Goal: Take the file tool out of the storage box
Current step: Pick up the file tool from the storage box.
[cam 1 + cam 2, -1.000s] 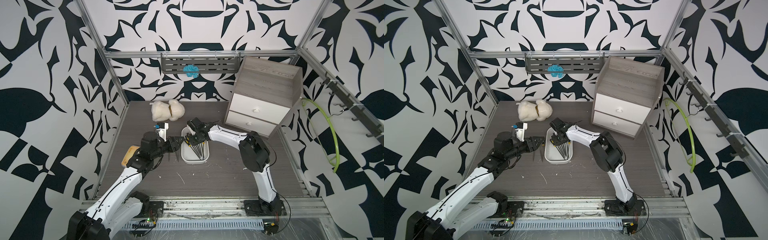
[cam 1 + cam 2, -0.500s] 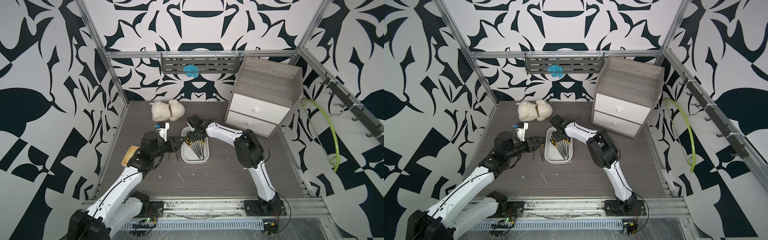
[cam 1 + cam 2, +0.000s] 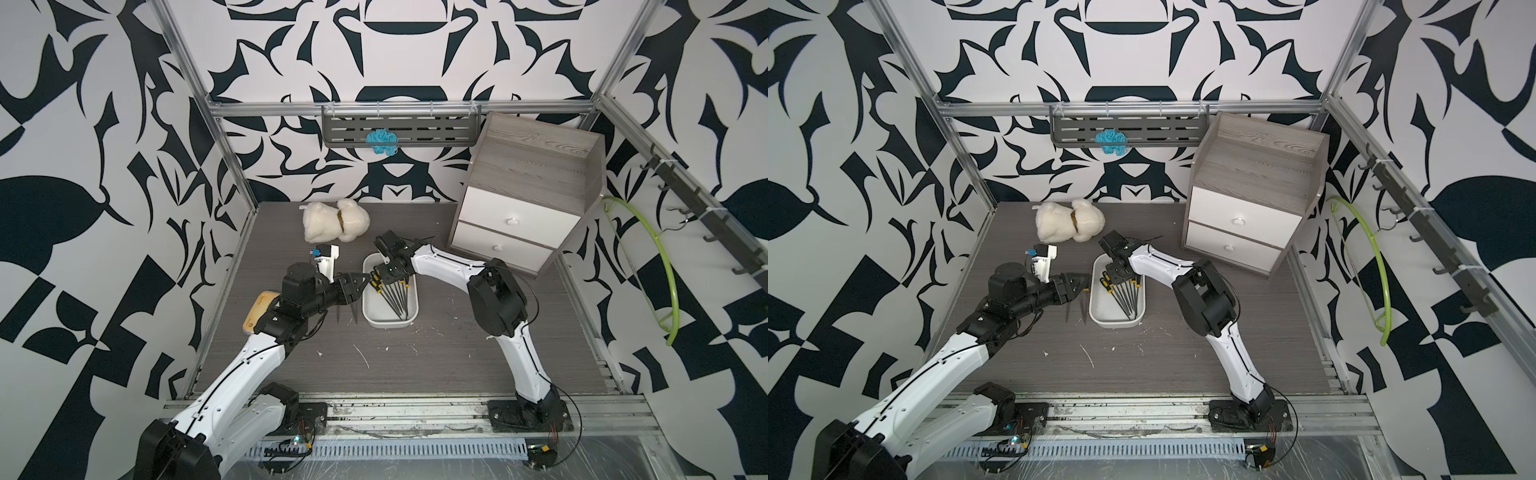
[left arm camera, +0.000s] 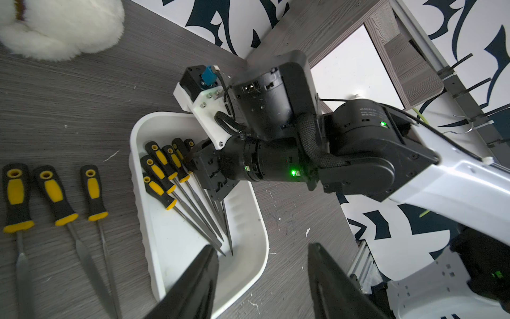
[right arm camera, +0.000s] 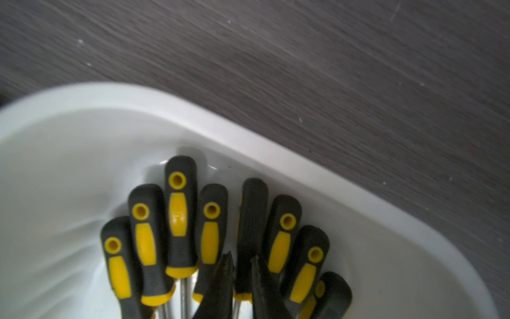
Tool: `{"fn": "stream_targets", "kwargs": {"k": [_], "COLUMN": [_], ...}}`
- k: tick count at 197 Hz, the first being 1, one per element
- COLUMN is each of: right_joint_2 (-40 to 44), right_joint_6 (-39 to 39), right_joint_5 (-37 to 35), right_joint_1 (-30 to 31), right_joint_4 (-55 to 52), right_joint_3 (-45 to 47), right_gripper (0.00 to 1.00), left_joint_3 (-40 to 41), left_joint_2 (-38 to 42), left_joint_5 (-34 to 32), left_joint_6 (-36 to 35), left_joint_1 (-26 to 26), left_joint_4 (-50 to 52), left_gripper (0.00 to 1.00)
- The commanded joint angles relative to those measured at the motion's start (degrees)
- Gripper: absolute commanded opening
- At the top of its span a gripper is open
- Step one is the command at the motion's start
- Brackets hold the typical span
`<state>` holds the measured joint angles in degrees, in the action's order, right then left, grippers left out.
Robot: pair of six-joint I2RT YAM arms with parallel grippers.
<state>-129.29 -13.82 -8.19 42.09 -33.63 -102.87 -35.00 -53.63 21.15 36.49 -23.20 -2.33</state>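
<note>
The storage box (image 3: 390,325) (image 3: 1117,322) is a shallow white tub in the middle of the table, shown in both top views. Several file tools (image 3: 395,296) (image 4: 165,176) with black-and-yellow handles lie fanned inside it. My right gripper (image 3: 384,272) (image 5: 240,261) reaches down into the box's far end. Its jaws are closed on the black handle of one file tool (image 5: 252,212) that is turned on its side. My left gripper (image 3: 360,284) (image 4: 260,247) hovers open and holds nothing, by the box's left rim (image 4: 133,154).
Three files (image 4: 55,198) lie side by side on the table left of the box. A white plush toy (image 3: 334,220) sits at the back. A grey cabinet (image 3: 528,199) with two white drawers stands back right. A tan wooden item (image 3: 259,311) lies under my left arm.
My right gripper has narrowed its jaws around the file handle and shifted slightly toward the box's far end. The left arm has stayed in place.
</note>
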Motion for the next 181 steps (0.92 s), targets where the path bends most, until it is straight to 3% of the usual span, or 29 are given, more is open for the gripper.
{"fn": "stream_targets", "kwargs": {"k": [1,107,147,181], "right_joint_2": [1.6,-2.2,-0.4,4.0], "right_joint_6": [-0.8,-0.7,-1.8,-3.3], "right_joint_5": [-3.8,-0.5,1.8,4.0], "right_joint_1": [0.4,0.8,0.8,0.8], "right_joint_4": [-2.9,-5.3,-3.4,-2.1], "right_joint_3": [0.0,-3.7,-3.1,-3.1], "right_gripper": [0.18,0.26,0.12,0.09], "left_joint_3": [0.8,0.9,0.8,0.8], "left_joint_2": [0.9,1.0,1.0,1.0], "left_joint_5": [1.3,1.5,1.7,2.0], "left_joint_6": [0.0,0.0,0.1,0.3], "left_joint_1": [0.2,0.3,0.3,0.3], "left_joint_4": [-0.1,-0.1,-0.3,-0.4], "left_gripper": [0.57,0.58,0.58,0.58]}}
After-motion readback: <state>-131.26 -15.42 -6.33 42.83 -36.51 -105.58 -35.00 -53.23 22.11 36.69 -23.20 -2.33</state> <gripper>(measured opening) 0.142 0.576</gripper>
